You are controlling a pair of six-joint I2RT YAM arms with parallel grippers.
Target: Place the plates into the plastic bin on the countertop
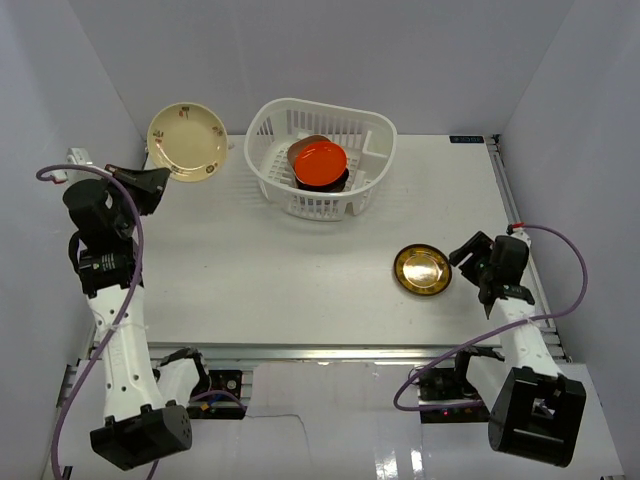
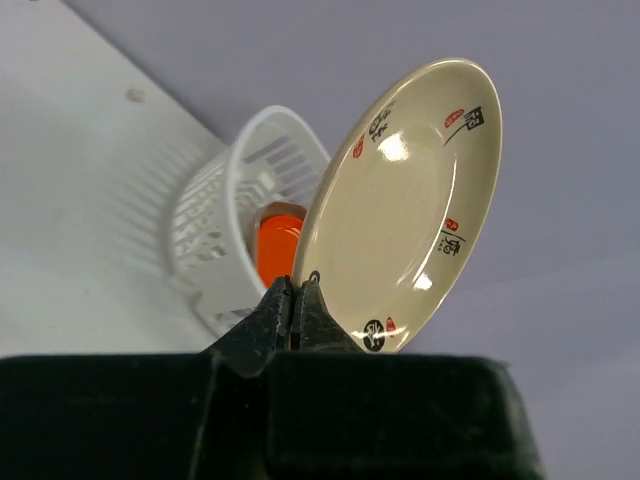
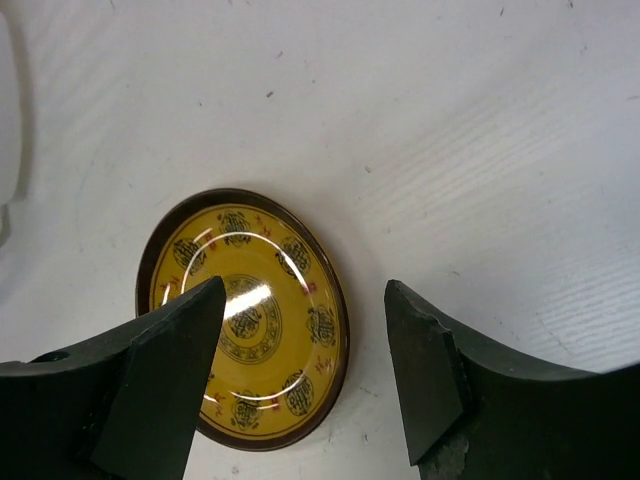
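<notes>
Plates outside the plastic bin (image 1: 372, 130) number 2, as far as the views show: a cream plate (image 2: 405, 205) and a gold patterned plate (image 3: 245, 320). The bin stands at the far middle of the worktop (image 1: 250, 270). It already carries an orange-red plate (image 1: 318, 162) on top of darker plates (image 1: 340, 182), whose count I cannot tell.

The left gripper (image 2: 295, 292) is clenched on the cream plate's lower rim and holds it lifted and tilted on edge, just left of the bin. The step in hand looks like carrying this plate to the bin. The next move calls for a swing rightward over the bin's left wall, high enough to pass the rim. The plate then needs tipping toward flat above the orange-red plate before release; let go on edge, it could wedge against the lattice side.

The gold patterned plate lies flat on the worktop, in front of the bin and to its right, well apart from it. The right gripper (image 3: 303, 292) hangs released beside its right edge, jaws spread wide; I cannot tell whether it touches. Picking it up will likely mean working 1 finger under the shallow rim.
</notes>
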